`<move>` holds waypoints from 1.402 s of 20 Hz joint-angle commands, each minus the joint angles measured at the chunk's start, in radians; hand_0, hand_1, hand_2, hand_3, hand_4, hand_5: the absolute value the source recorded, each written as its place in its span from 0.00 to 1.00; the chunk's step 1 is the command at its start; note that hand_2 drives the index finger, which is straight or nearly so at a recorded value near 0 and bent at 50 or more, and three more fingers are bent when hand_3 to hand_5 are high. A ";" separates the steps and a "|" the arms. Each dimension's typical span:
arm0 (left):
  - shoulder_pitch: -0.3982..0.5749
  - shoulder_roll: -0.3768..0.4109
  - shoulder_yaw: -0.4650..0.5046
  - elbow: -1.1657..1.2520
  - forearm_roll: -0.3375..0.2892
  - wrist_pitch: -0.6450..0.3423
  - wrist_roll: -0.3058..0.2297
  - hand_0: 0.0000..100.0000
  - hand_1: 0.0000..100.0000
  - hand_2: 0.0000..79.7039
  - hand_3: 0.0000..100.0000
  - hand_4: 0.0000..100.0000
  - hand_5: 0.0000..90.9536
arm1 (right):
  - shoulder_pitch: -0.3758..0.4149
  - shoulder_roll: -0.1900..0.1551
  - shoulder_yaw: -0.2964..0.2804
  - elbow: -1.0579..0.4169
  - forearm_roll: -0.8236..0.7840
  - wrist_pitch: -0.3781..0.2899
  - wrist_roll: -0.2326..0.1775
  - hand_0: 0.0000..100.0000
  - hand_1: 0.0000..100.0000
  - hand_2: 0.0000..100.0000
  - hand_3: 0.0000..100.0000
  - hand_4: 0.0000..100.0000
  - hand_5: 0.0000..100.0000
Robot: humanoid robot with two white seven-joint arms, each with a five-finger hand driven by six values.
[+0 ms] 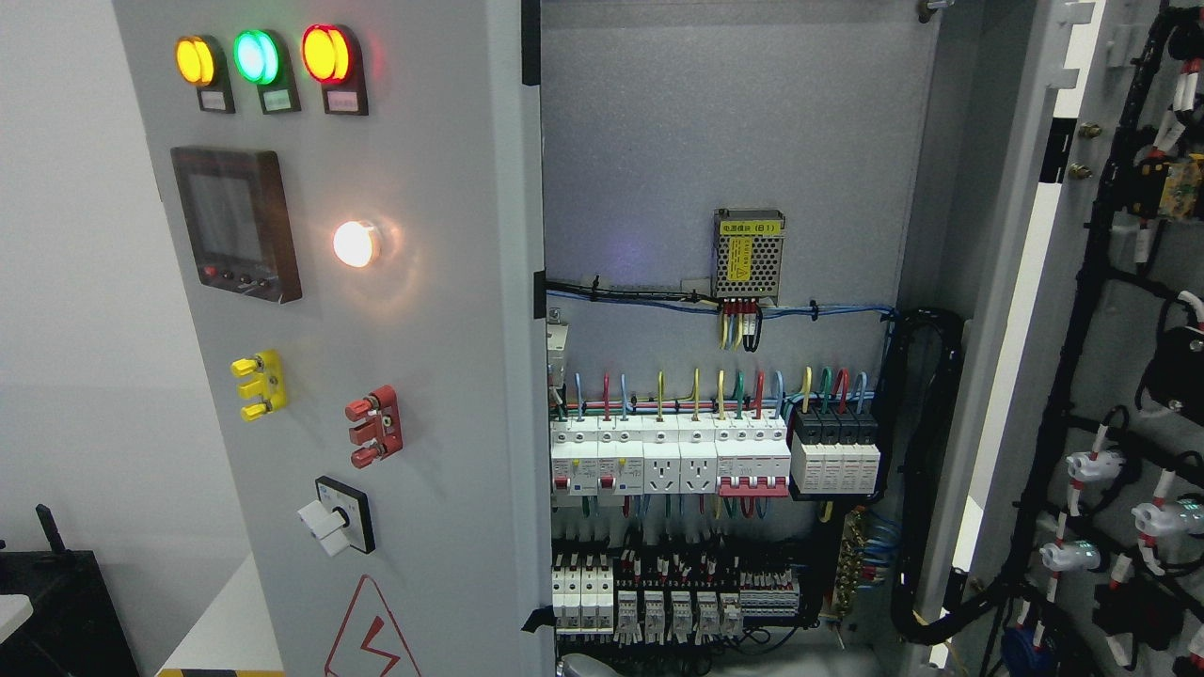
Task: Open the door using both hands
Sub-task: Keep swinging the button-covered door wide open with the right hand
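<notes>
The grey electrical cabinet fills the head view. Its left door [395,376] hangs swung partly out, showing its front face with four lit lamps [259,58], a dark display [235,224] and a rotary switch [340,515]. The right door [1119,376] stands wide open at the right, its wired inner face turned toward me. Between them the interior back panel [715,141] shows, with rows of breakers [677,456] and a small power supply [749,254]. Part of my hand or arm appears at the bottom edge of the picture.
A thick black cable loom [926,470] runs down the cabinet's right inner side to the open door. A black object [56,602] stands at the lower left beside a white wall. A red lightning warning sign [372,630] marks the left door's bottom.
</notes>
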 commanded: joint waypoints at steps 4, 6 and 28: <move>-0.001 0.000 0.000 0.000 0.000 0.001 0.000 0.00 0.00 0.00 0.00 0.03 0.00 | 0.014 0.009 0.045 -0.056 0.000 -0.001 0.000 0.11 0.00 0.00 0.00 0.00 0.00; 0.001 0.000 0.000 0.000 0.000 0.001 0.000 0.00 0.00 0.00 0.00 0.03 0.00 | 0.016 0.009 0.050 -0.059 0.000 -0.001 0.000 0.11 0.00 0.00 0.00 0.00 0.00; 0.001 0.000 0.000 0.000 0.000 0.001 0.000 0.00 0.00 0.00 0.00 0.03 0.00 | -0.004 0.045 0.143 -0.079 0.001 0.000 -0.002 0.11 0.00 0.00 0.00 0.00 0.00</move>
